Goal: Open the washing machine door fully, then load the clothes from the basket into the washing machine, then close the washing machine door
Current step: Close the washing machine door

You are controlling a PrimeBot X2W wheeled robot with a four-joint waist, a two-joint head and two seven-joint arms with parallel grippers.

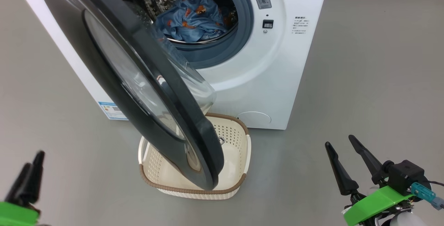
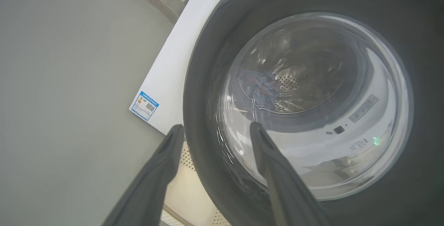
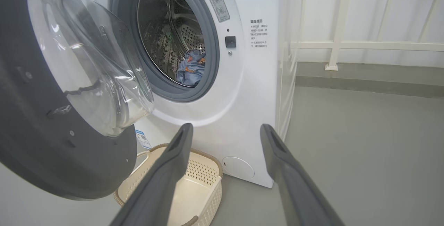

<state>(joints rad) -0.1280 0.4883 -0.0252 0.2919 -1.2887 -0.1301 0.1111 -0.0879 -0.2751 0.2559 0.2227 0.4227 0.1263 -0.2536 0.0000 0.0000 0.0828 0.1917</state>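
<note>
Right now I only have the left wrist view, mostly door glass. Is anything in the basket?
Observer: The basket looks empty, though the washing machine door hides part of it from the head view.
Operator: Loaded, then?
Observer: Yes, the clothes lie inside the drum of the washing machine.
Operator: And my other arm?
Observer: The right gripper is open, off to the right, apart from the door.

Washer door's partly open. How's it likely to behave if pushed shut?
The washing machine door looks rigid, so it should swing on its hinge rather than flex. Its glossy black ring and bulging glass window look slippery; a push may skid. Its lower edge sits close above the basket; it might brush it.
</note>
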